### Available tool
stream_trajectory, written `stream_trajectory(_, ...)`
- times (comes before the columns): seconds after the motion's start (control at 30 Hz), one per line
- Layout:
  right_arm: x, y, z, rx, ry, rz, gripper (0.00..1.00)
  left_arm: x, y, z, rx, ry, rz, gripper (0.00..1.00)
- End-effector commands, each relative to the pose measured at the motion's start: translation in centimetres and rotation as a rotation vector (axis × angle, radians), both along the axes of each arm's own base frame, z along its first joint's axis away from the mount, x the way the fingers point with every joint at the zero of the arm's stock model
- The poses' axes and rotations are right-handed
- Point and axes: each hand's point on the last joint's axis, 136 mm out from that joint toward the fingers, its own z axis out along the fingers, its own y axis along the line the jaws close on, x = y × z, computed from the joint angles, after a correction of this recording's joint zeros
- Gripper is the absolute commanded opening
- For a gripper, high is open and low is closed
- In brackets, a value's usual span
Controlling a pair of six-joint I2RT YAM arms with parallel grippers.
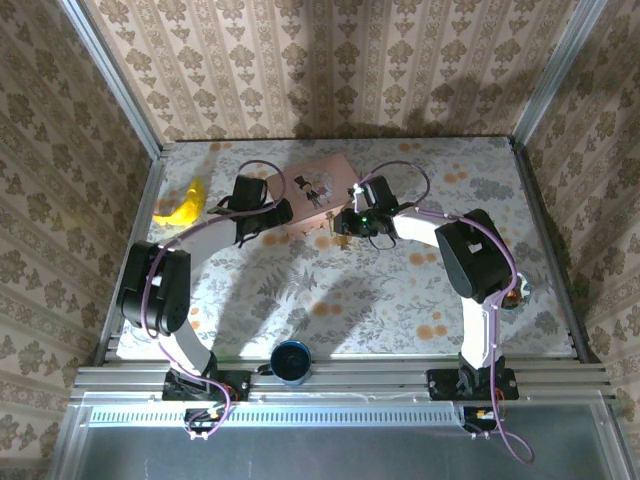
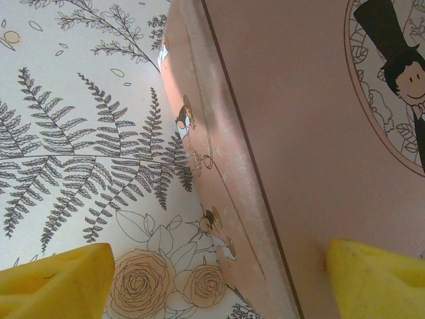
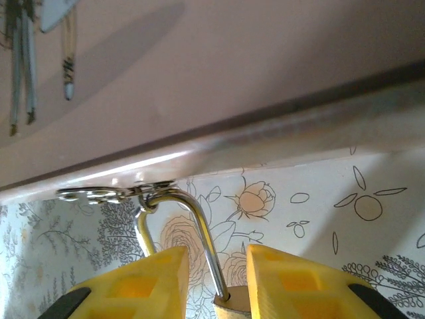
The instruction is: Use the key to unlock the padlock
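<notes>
The padlock (image 3: pixel 202 229) is small and brass-bodied, with a thin steel shackle hooked through a metal hasp (image 3: pixel 99 195) on the lower edge of the pink box (image 3: pixel 199 66). My right gripper (image 3: pixel 216 286) is part open around the padlock's body, and the shackle rises between its yellow fingers. In the top view this gripper (image 1: pixel 345 222) sits at the front right of the pink box (image 1: pixel 315 190). My left gripper (image 2: pixel 219 279) is open and straddles the box's left edge (image 2: pixel 226 166), one finger (image 2: pixel 53 279) over the table and the other (image 2: pixel 378 279) over the lid. The key is out of view.
A yellow banana-shaped object (image 1: pixel 183 205) lies at the back left of the floral table. A dark blue cup (image 1: pixel 292 360) stands at the near edge between the arm bases. Patterned walls close in the left, back and right sides.
</notes>
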Motion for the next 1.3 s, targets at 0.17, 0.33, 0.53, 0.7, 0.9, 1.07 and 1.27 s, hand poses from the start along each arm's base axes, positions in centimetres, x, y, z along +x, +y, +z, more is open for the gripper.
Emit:
stream_trajectory(0.17,0.6,0.9,-0.1,-0.001,-0.017,0.026,0.28,-0.1,-0.6,-0.9,0.010,0.025,-0.028,0.79)
stream_trajectory(0.33,0.8,0.9,-0.5,-0.005,-0.012,0.022,0.26,-0.3,-0.7,-1.5,0.011,0.040,-0.031,0.76)
stream_trajectory(0.53,1.0,1.1,-0.7,-0.004,-0.011,0.023,0.22,-0.4,-0.9,-1.9,0.009,0.052,-0.040,0.73)
stream_trajectory(0.7,1.0,1.1,-0.8,-0.003,-0.006,0.025,0.20,-0.5,-0.9,-2.1,0.013,0.060,-0.043,0.70)
stream_trajectory(0.9,1.1,1.3,-1.0,0.002,0.003,0.020,0.21,-0.9,-1.0,-2.5,0.031,0.076,-0.052,0.69)
stream_trajectory(1.07,1.1,1.4,-1.4,0.002,0.012,0.017,0.20,-1.1,-1.0,-2.6,0.037,0.083,-0.058,0.69)
stream_trajectory(1.27,0.9,1.5,-1.8,0.014,0.025,0.012,0.11,-1.0,-1.4,-2.4,0.034,0.077,-0.068,0.69)
